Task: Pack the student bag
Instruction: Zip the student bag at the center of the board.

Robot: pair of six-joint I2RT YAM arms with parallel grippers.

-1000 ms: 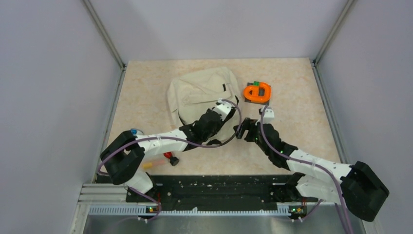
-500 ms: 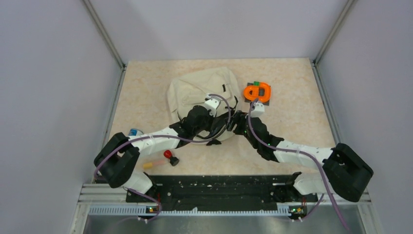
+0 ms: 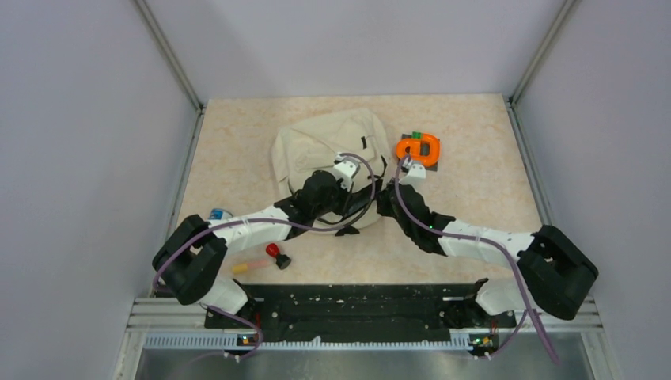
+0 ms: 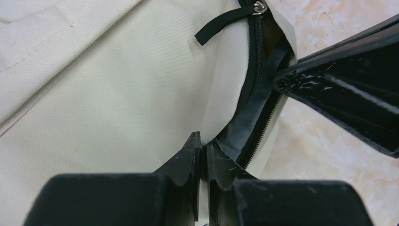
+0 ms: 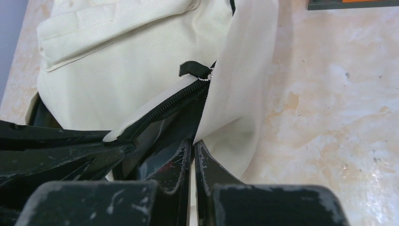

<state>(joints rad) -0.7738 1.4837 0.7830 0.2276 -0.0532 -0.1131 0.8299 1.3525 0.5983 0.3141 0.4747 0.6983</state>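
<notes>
Pinching thin cloth occupies both sides. The left jaws are pressed together on the cream lip of the bag (image 3: pixel 316 142) on one side of its open zip (image 4: pixel 256 56). The right jaws are pressed together on the opposite lip, as each wrist view shows.

The bag lies on the worktop (image 3: pixel 490 174) toward the far side, a little left of centre, and the two sets of jaws meet at its near right edge. An orange object (image 3: pixel 419 148) sits just right of it. A red-capped item (image 3: pixel 274 252) and a blue item (image 3: pixel 219 214) lie near left, well apart from the bag.

The bag looks soft, light and slack, with no stiffness of its own. It would likely fold or slide on the smooth worktop rather than stand.

The lips beside the zip seem the right hold. Drawn apart, they should widen the mouth, where dark lining (image 4: pixel 244 127) already shows. The black pull tab (image 5: pixel 193 69) is small and floppy, a poorer hold. A shallow pinch on such cloth may slip free.
</notes>
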